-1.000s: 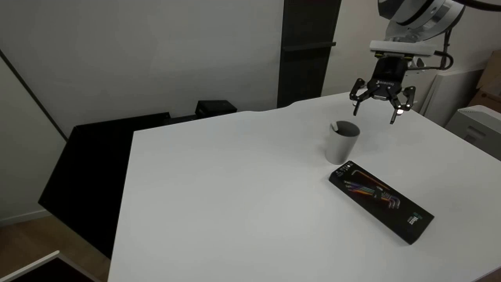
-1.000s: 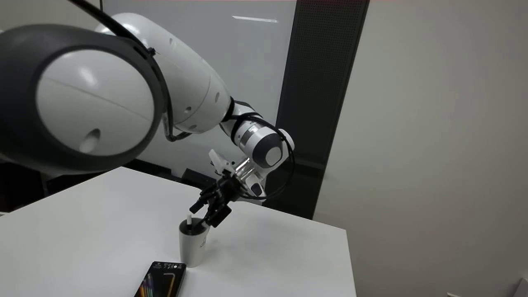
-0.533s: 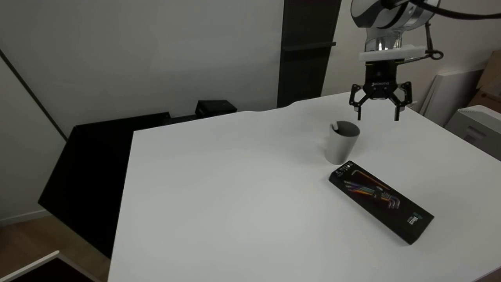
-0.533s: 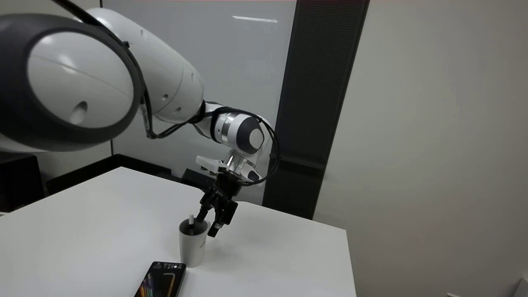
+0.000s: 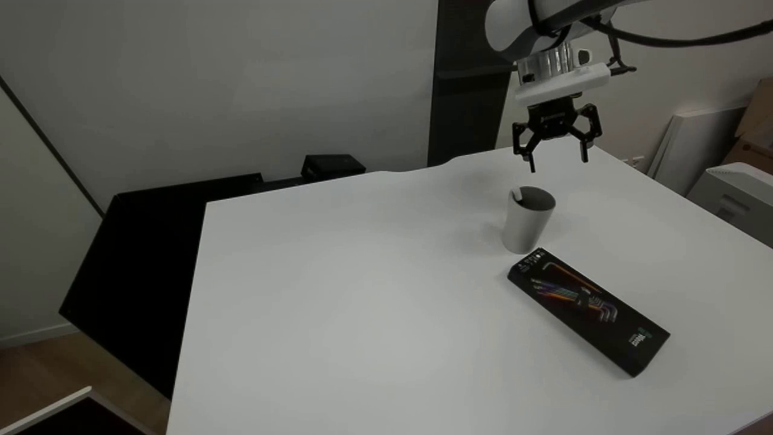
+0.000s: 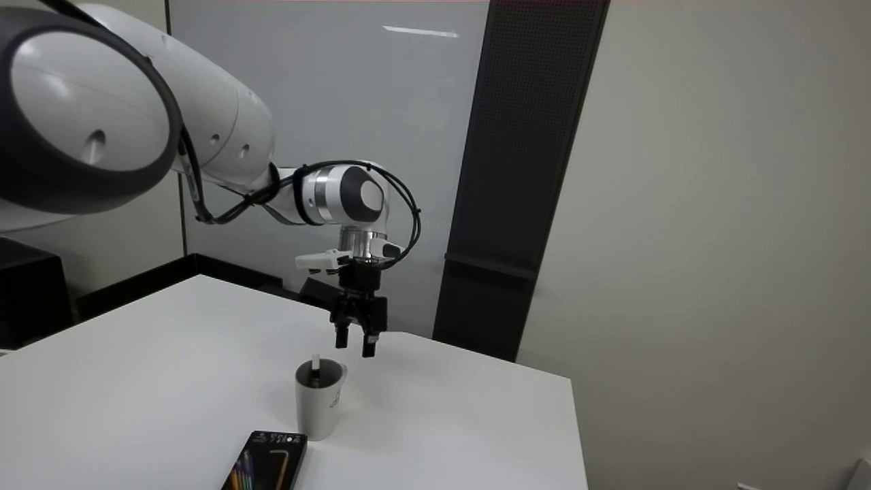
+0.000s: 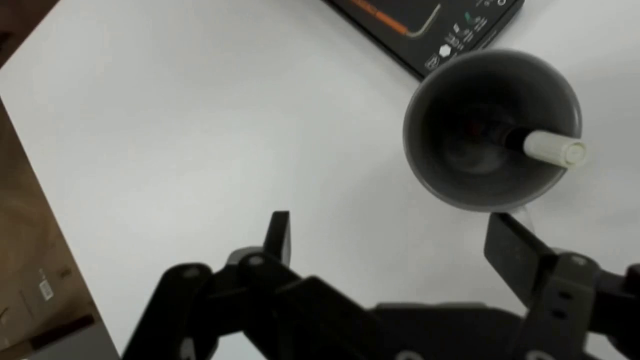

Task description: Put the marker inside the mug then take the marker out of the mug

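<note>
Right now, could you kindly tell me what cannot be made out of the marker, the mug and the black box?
Lower end of the marker: hidden by the wall of the mug in both exterior views; lost in the dark inside in the wrist view.
Part of the black box: cut off by the bottom edge in an exterior view, by the top edge in the wrist view.
Its fine print: too small in both exterior views.
</note>
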Robot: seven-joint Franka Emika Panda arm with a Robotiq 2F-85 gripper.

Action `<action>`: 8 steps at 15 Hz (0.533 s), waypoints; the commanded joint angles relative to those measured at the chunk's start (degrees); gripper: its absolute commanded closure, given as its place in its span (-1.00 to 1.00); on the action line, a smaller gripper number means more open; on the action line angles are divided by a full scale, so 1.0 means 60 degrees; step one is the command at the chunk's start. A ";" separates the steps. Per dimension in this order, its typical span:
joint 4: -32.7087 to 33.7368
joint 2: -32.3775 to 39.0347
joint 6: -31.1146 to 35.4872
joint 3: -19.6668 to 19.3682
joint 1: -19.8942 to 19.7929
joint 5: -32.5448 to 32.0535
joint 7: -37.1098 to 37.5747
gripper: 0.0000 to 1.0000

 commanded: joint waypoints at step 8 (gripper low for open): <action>-0.0734 0.0131 0.3509 -0.0442 0.1173 -0.1313 0.0020 -1.00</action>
